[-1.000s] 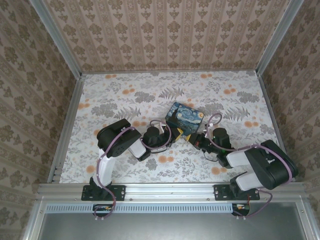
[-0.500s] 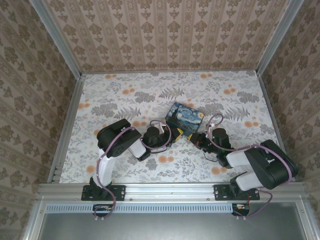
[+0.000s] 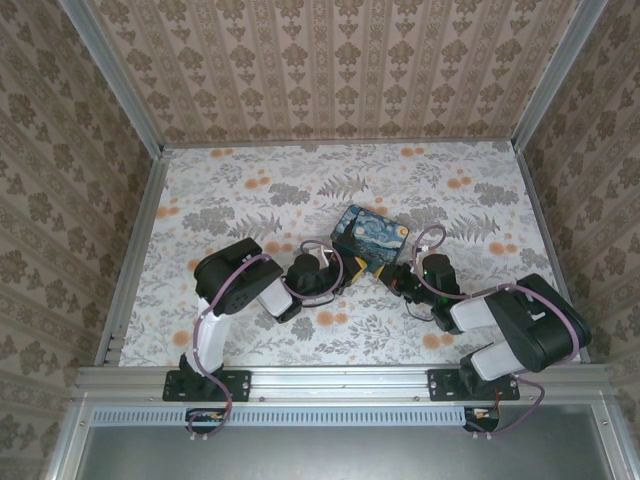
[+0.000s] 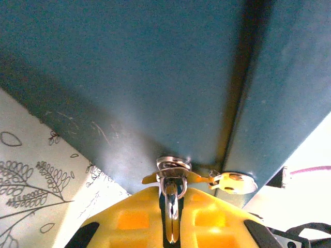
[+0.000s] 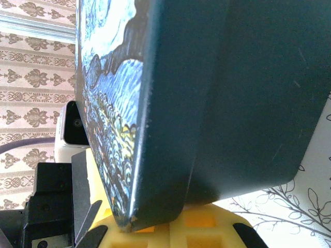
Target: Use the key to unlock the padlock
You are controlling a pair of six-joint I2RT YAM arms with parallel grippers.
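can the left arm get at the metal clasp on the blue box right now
Probably yes: the left gripper sits right at the clasp on the box, shut on a metal piece hanging from it, with nothing in between.

Black-white arms, purple cables

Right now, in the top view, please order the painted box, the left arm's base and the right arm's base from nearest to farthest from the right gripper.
From the right gripper:
1. painted box: just beyond its tip, at mid-table.
2. right arm's base: near edge, right side.
3. left arm's base: near edge, across on the left.
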